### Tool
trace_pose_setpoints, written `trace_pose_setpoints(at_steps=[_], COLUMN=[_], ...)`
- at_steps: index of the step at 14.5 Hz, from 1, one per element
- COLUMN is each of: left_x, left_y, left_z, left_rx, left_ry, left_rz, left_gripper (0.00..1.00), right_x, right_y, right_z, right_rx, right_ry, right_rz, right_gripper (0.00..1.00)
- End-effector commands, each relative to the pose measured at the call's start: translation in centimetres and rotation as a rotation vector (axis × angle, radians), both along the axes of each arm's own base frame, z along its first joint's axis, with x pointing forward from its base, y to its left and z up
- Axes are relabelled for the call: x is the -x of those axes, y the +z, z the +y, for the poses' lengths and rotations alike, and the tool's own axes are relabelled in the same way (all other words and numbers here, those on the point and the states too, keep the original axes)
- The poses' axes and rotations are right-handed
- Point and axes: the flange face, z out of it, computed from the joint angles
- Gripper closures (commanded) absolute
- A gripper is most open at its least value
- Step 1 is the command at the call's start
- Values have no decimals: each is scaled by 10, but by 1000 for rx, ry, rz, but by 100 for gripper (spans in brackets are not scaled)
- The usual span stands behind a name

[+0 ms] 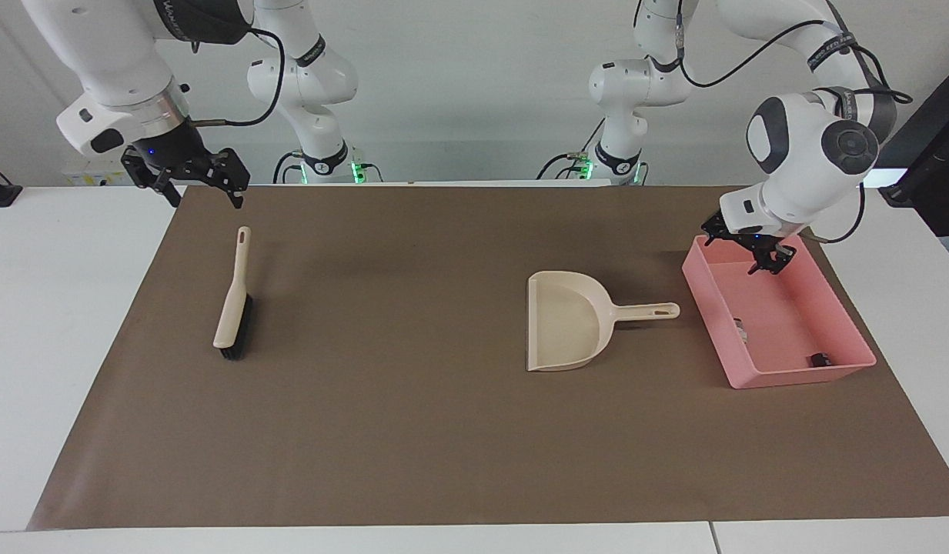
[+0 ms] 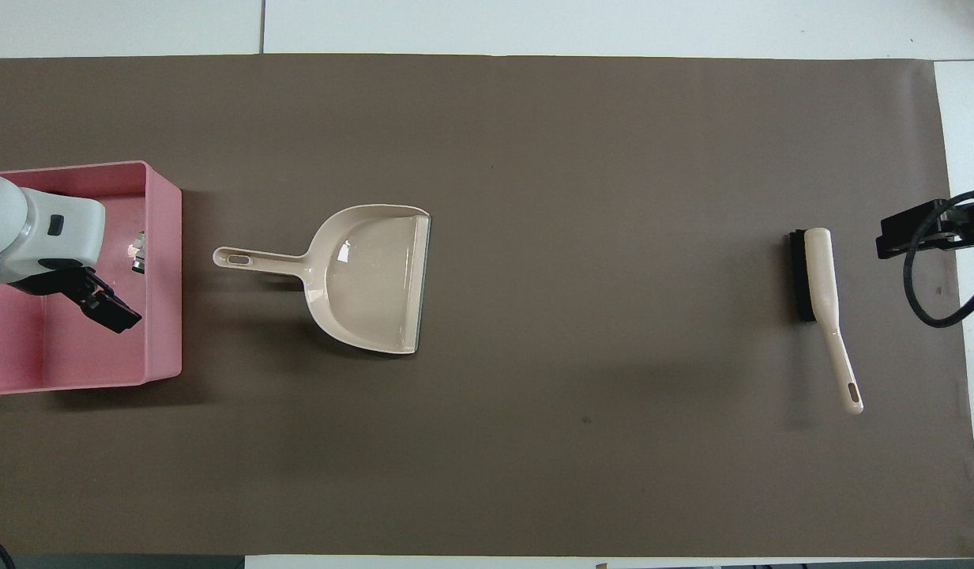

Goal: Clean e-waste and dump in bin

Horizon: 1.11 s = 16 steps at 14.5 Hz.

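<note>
Jaws of both grippers stand open and empty: left gripper [image 1: 760, 259] over the robot-side end of the pink bin [image 1: 842, 309], right gripper [image 1: 205, 185] waiting above the brush [image 1: 234, 300] handle. Nearer the left arm, the white-grey scrap [image 1: 740, 328] and dark scrap [image 1: 819, 359] lie farther out inside the bin, apart. Dustpan [image 1: 566, 322] rests on the bench beside it.

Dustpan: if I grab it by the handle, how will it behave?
The dustpan looks like thin moulded plastic, so probably stiff and light. Held by its slim handle, the wide scoop may sag downward. Lying flat on the mat, it should slide, not roll.
</note>
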Motion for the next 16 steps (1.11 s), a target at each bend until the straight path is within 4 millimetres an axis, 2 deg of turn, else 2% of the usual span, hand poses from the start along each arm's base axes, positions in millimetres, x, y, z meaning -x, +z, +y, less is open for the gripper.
trace_pose_setpoints(at_steps=[1,4,6,11,13,16], left_x=[13,12,6,-20,-32,-36], left_y=[10,28,54,124,146,175], left_z=[-15,-21,-25,-19,-18,-12], left_rx=[-39,-13,-13,43,34,38], left_ry=[216,519,703,829,834,840], left_rz=[-24,-71,-118,-184,-173,-185], left_gripper=[1,1,1,1,1,1], right_x=[0,0,0,0,0,0], right_y=[0,1,1,1,1,1], right_z=[-3,-3,-3,-3,-3,-3], right_rx=[6,6,6,6,6,6], right_ry=[16,16,16,16,16,16], right_rz=[1,-2,-2,-1,-2,-2], right_gripper=[0,0,0,0,0,0])
